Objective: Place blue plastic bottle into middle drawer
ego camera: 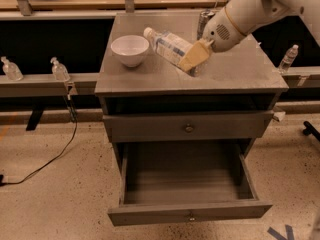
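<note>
While the gripper (192, 60) clamps its tan fingers on the base end of the blue plastic bottle (167, 46), the bottle slants over the grey cabinet top (240, 69), its white cap pointing towards the white bowl (130, 50). Below, the middle drawer (190, 216) stands pulled out.

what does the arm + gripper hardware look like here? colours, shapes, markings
Arm: smooth white rounded shell, thin orange-yellow band near the wrist, round dotted grille on the wrist housing. No loose cables visible. Gripper, over the cabinet top at the blue plastic bottle: flat, tan, wedge-shaped fingers.
</note>
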You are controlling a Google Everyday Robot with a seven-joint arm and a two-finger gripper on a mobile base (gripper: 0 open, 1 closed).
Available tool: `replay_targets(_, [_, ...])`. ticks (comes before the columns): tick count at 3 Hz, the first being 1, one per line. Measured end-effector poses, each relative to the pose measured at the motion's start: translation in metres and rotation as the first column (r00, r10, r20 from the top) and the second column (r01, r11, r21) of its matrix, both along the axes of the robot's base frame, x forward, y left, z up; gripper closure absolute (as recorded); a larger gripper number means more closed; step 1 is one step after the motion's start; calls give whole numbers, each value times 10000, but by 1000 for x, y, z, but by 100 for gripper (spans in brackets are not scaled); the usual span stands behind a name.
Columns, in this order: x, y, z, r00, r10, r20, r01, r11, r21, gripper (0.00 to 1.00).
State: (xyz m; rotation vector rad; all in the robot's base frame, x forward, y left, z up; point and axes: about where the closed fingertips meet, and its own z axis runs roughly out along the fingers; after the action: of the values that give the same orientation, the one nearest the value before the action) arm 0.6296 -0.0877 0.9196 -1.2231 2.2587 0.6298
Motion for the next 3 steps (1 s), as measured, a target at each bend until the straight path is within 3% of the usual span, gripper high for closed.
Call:
replay_targets(1, [-72, -8, -6, 9702, 2396, -376, -2330, 9638, 1301, 100])
replay_targets(2, [-96, -24, -4, 9478, 3183, -187, -3131, 9403, 1332, 100])
replay_targets(3, [-95, -23, -4, 9485, 3165, -162, -3116, 9406, 1349, 100])
